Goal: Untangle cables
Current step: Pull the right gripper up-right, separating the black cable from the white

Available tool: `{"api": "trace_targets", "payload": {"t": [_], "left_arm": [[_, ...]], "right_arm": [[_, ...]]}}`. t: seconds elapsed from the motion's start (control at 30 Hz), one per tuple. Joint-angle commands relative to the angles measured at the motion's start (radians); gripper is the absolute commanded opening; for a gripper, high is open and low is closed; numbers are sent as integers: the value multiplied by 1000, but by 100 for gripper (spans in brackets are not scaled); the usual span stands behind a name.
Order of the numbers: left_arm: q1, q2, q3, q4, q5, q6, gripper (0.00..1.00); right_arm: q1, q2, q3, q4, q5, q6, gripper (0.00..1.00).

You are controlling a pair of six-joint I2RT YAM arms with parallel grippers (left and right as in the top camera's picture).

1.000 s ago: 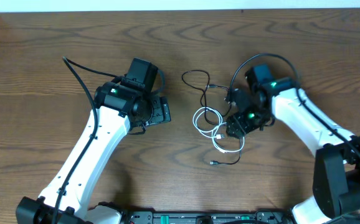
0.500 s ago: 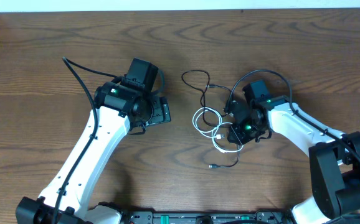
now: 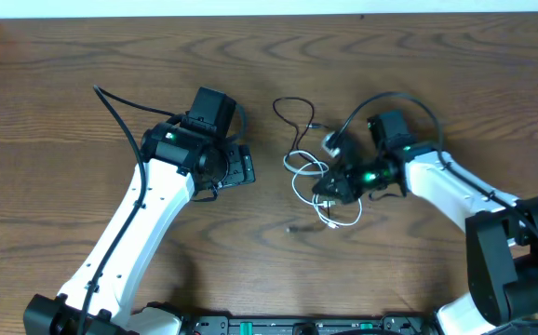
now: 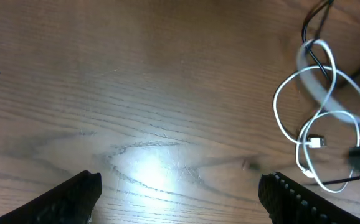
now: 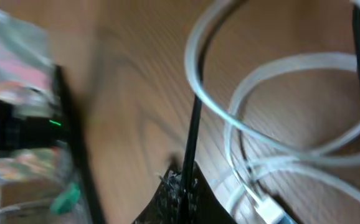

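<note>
Two cables lie near the middle of your wooden table (image 3: 418,56): one white cable (image 4: 317,142) in loose loops and one thin black cable (image 5: 191,134) threaded through it. Your right gripper (image 3: 326,186) sits at the tangle's right edge, its two fingers pinched on the black cable. Your left gripper (image 4: 179,196), just left of the tangle, has its two fingers spread wide and holds nothing.

Blurred right wrist view, black cable (image 5: 191,130) disappearing into right hand (image 5: 183,185)
</note>
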Motion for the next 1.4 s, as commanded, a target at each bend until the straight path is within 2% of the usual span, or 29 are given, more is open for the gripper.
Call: {"api": "trace_targets", "payload": {"t": [0.0, 0.17, 0.37, 0.63, 0.87, 0.97, 1.17, 1.27, 1.37], "left_arm": [[6, 3, -5, -4, -13, -5, 85], [6, 3, -5, -3, -13, -5, 85], [6, 3, -5, -3, -13, -5, 85], [6, 3, -5, -3, -13, -5, 85], [6, 3, -5, -3, -13, -5, 85], [6, 3, -5, -3, -13, -5, 85], [6, 3, -5, -3, -13, -5, 85], [6, 3, -5, -3, -13, -5, 85], [6, 3, -5, -2, -13, -5, 86]], "right_arm": [[-83, -69, 109, 20, -241, 10, 1], [-172, -193, 276, 65, -237, 122, 1], [-202, -385, 435, 80, -46, 154, 1], [-202, -590, 459, 213, 29, 154, 1], [-202, -632, 459, 197, 285, 154, 1], [-201, -620, 459, 100, 288, 123, 1], [-201, -554, 459, -348, 305, -41, 1], [-201, -499, 459, -540, 466, -97, 1], [-201, -451, 459, -627, 712, -94, 1]]}}
